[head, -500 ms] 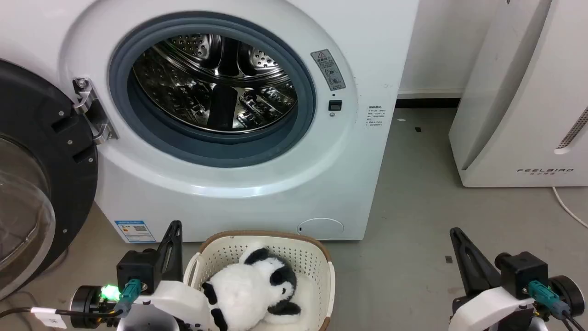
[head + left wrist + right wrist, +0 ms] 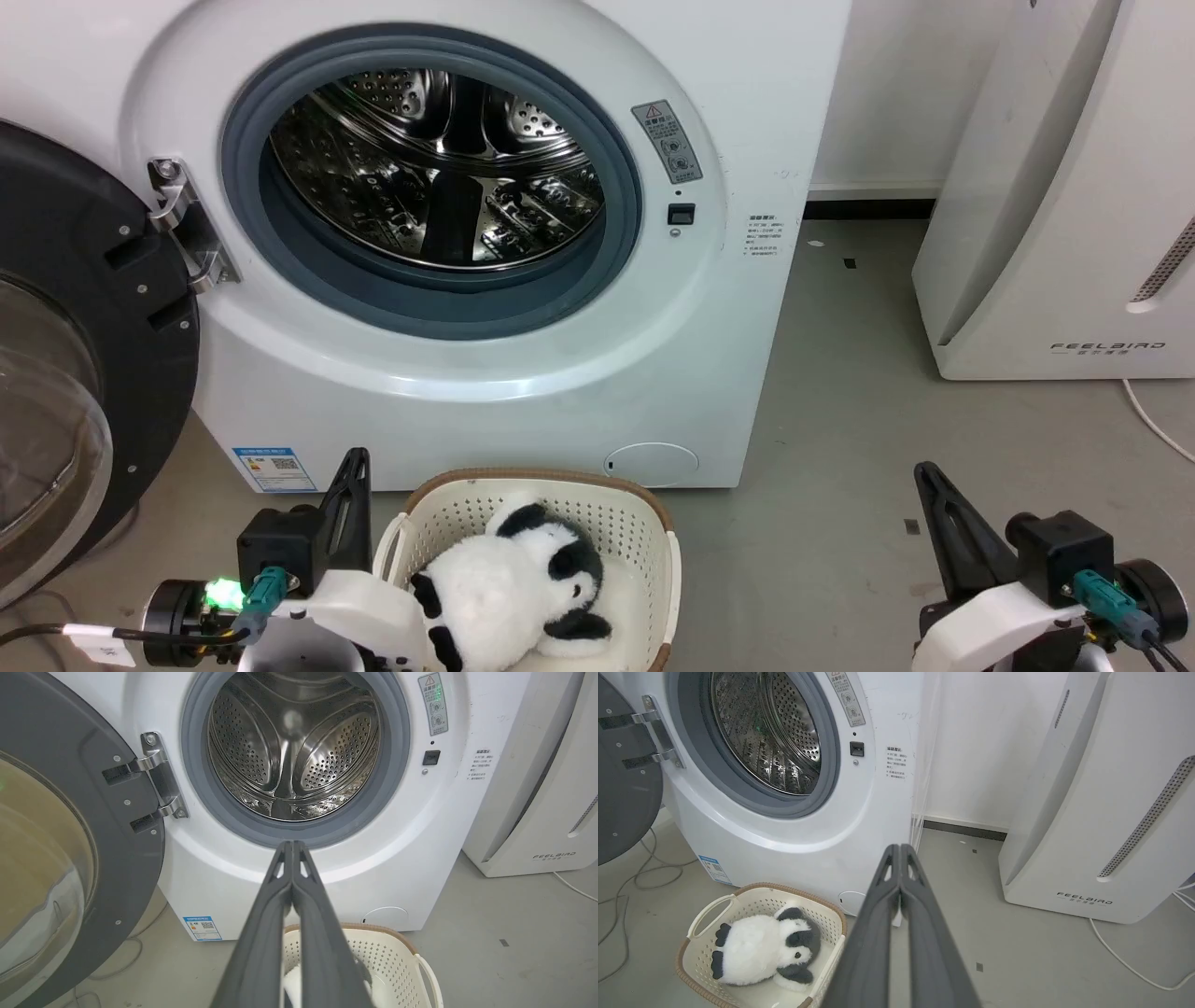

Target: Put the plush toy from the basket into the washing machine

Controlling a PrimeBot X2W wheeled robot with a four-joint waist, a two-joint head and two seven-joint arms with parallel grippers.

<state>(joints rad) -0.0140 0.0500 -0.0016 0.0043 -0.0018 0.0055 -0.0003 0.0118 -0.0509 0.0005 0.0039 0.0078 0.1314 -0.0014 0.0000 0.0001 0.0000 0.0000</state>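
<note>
- Left gripper [image 2: 292, 845]: fingers pressed together, holding nothing, raised just beside the left rim of the basket [image 2: 560, 478].
- Right gripper [image 2: 900, 847]: fingers likewise pressed together on nothing, well apart to the basket's right.
- Plush toy [image 2: 509, 588]: lay inside the basket (face turned right), untouched.
- Basket: stood on the floor [image 2: 840, 467] just before the washing machine [image 2: 523, 411].
- Door [image 2: 84, 327]: swung open leftward, steel drum [image 2: 429, 168] exposed.
</note>
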